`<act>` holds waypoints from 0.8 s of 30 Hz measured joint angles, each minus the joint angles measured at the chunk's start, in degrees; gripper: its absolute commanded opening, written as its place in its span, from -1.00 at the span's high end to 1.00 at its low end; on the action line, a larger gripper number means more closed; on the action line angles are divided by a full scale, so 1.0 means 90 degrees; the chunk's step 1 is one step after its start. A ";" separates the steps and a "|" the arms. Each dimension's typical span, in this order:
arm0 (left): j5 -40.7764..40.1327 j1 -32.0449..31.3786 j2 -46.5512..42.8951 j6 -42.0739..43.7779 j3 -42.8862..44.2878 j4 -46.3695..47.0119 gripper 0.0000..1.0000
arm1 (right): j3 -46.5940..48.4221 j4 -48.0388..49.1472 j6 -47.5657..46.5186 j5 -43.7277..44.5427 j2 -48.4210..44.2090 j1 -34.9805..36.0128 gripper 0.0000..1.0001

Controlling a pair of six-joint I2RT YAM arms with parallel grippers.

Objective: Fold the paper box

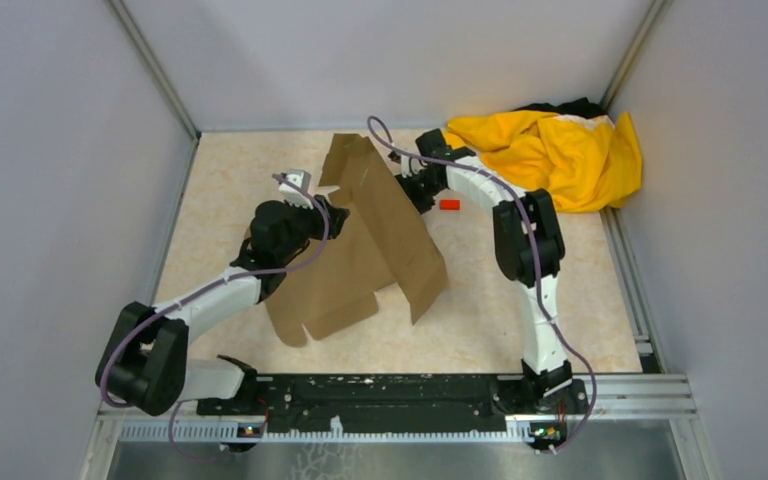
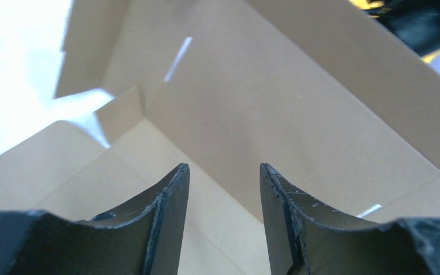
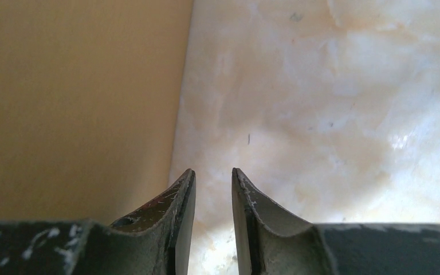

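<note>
Reaching in from the left, my left gripper (image 2: 223,166) hovered over the paper box (image 1: 380,240), its two fingers (image 2: 169,212) spread moderately wide with nothing between them. They pointed at the inside face of a large panel that stood raised and tilted, while the flat part of the sheet lay below them.

The paper box sat near the middle of the table (image 1: 520,320), partly folded. One half lay flat toward the near left, and the tall panel rose along a crease that ran from the far middle toward the near right. A smaller flap stuck up at the far end.

My right gripper (image 3: 213,170) was on the other side of that raised panel, low above the bare tabletop. Its fingers were only narrowly apart and gripped nothing. The cardboard filled the left of its wrist view. Whether a finger actually touched the panel I could not tell from these angles.

A tiny red block (image 1: 449,204) lay just beside that gripper, and a yellow cloth (image 1: 550,150) was heaped in the far right corner.
</note>
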 measured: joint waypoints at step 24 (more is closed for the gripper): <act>0.0219 0.0457 -0.0022 -0.0639 -0.0384 -0.1319 -0.19 | -0.2710 0.0831 0.0313 -0.0510 -0.3308 -0.0284 0.29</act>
